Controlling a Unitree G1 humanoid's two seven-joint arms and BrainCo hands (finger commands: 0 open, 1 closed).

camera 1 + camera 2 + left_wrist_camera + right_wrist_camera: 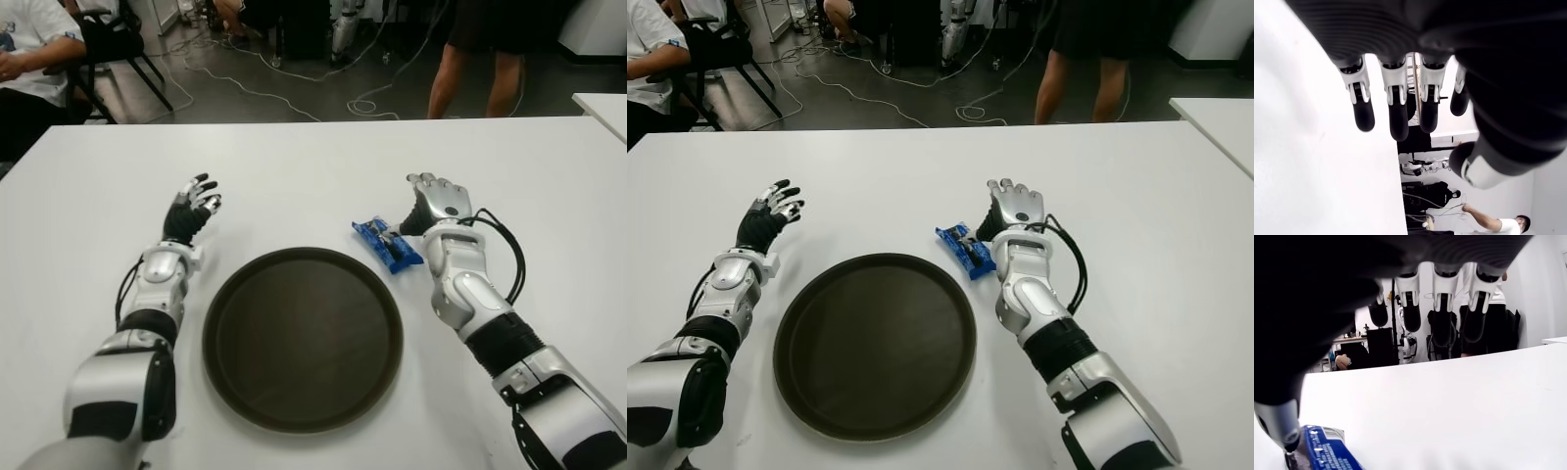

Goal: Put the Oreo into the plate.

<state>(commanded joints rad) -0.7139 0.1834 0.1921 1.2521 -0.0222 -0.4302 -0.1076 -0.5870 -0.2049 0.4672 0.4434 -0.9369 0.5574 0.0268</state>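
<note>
oreo still on the table, grasp not yet made

the oreo (pixel 387 244), a blue packet, lies flat on the white table (pixel 313 162) just off the plate's rim on the side toward the table's right edge, not touching the plate. the plate (pixel 303 338), a dark round tray, sits near the table's front edge with nothing in it. the right hand (pixel 437 207) is right beside the packet on its right-edge side, fingers (pixel 1442 323) extended and uncurled, thumb tip down at the packet's end; it grips nothing. the left hand (pixel 192 208) shows beside the plate toward the table's left edge, fingers spread, holding nothing. by my reading the task is barely begun: closing on the packet, lifting, carrying it over the rim and releasing all remain.
</note>
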